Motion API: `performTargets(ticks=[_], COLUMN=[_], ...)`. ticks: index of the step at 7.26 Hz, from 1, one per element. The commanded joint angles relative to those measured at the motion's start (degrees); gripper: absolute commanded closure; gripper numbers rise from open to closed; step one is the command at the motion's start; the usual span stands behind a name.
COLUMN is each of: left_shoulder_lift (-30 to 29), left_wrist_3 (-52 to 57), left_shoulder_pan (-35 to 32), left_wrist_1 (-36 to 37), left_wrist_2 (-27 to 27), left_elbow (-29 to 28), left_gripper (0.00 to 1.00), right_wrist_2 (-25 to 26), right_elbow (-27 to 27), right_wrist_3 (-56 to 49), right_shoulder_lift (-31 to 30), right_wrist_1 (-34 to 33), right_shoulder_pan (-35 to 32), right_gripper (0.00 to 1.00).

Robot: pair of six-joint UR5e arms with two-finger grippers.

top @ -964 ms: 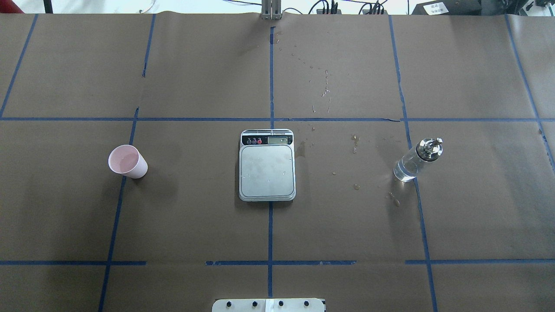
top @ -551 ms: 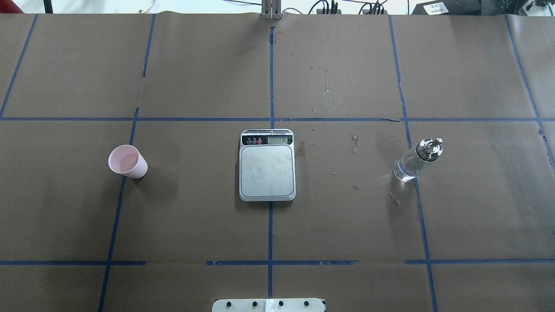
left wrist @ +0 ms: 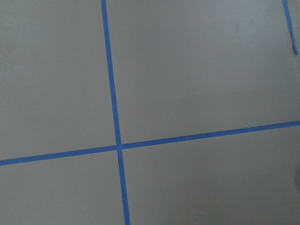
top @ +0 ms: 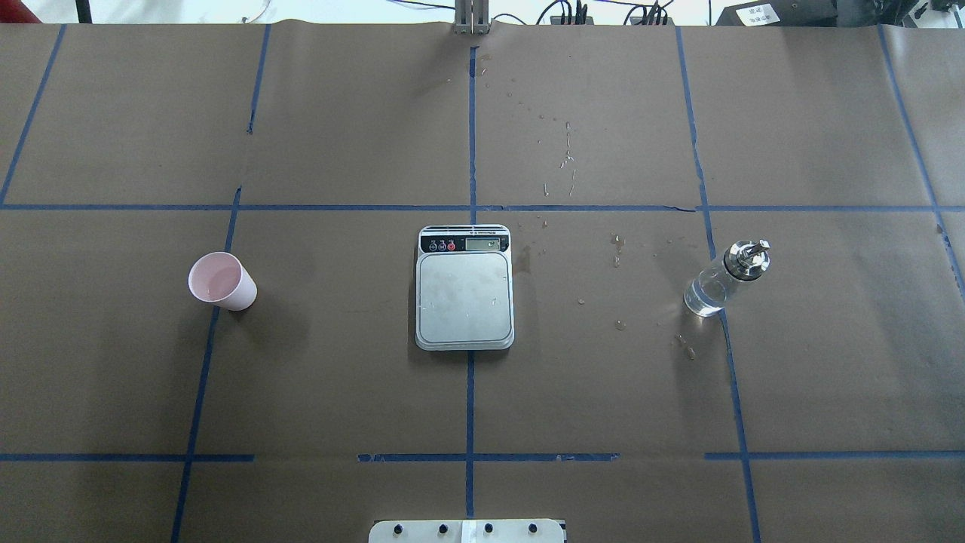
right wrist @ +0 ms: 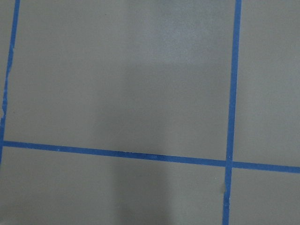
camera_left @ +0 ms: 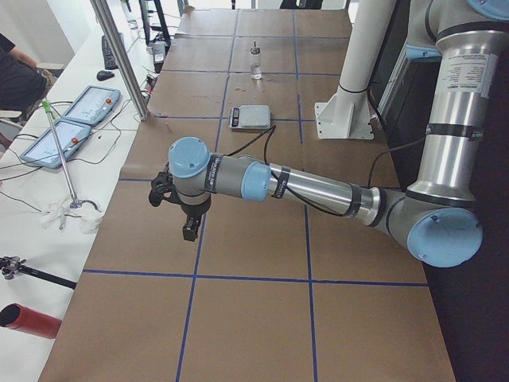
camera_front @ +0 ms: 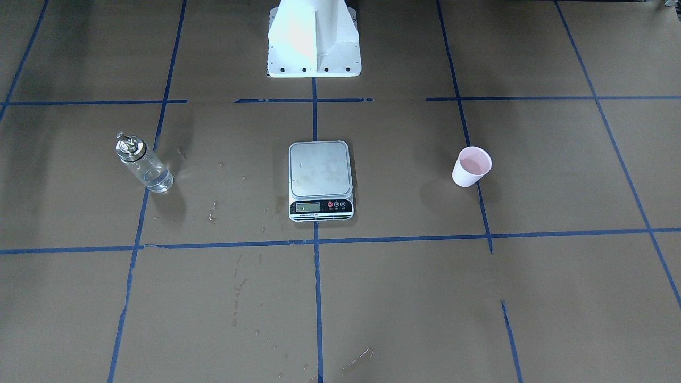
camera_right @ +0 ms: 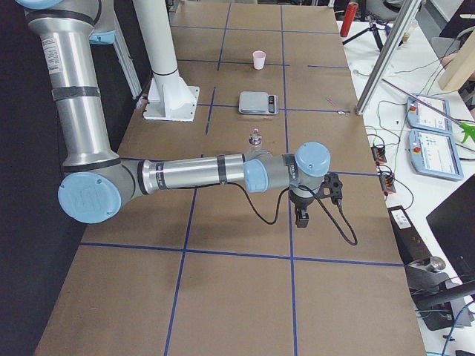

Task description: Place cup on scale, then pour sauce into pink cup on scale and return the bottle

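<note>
- Right pincer [camera_right: 300,219] — hangs over the bare table [camera_right: 237,297] at the robot's right end. How far open it is cannot be told; it carries no task item.
- Bottle [top: 724,279] — upright, well right of the scale. Smooth glass, part-filled, so likely slippery and weighty: grasp the body below the cap.
- Scale [top: 465,290] — central, nothing on its platform.
- Cup [top: 222,280] — upright, well left of the scale. Light and probably crushable: grip mid-wall, gently.
- Left pincer [camera_left: 189,227] — far end, fully open.

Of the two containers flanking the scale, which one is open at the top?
The pink cup, on the robot's left of the scale: its mouth is open and faces up. The glass bottle on the other side is closed off with a silver metal pourer.
</note>
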State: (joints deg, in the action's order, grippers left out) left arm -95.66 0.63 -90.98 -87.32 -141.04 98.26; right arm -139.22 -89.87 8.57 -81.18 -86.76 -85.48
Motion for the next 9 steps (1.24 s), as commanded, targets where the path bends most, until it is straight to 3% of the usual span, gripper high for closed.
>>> performTargets(ticks=[1, 3, 5, 7, 9], left_shoulder_lift=[0.03, -0.05, -3.2, -3.92, -4.18], left_wrist_3=[-0.01, -4.02, -29.85, -41.28, -42.64], left_shoulder_pan=[0.8, 6.92, 18.94, 29.76, 32.88], left_wrist_1=[-0.21, -0.3, -3.71, -10.55, -13.66], left_wrist_2=[-1.6, -1.61, -0.91, 5.66, 5.95], left_elbow=[1.22, 5.43, 9.84, 8.2, 4.33], left_gripper=[0.0, 0.0, 0.0, 0.0, 0.0], right_wrist_2=[0.08, -0.18, -0.09, 0.0, -0.27], right_elbow=[-2.57, -3.81, -4.08, -4.96, -5.05], right_wrist_3=[4.42, 5.14, 5.14, 7.76, 8.22], right_shoulder_lift=[-0.47, -0.56, -0.47, -0.3, -0.74], right_wrist_1=[0.1, 0.1, 0.36, 2.55, 3.96], right_shoulder_pan=[2.06, 3.55, 5.58, 6.29, 6.29], right_gripper=[0.0, 0.0, 0.0, 0.0, 0.0])
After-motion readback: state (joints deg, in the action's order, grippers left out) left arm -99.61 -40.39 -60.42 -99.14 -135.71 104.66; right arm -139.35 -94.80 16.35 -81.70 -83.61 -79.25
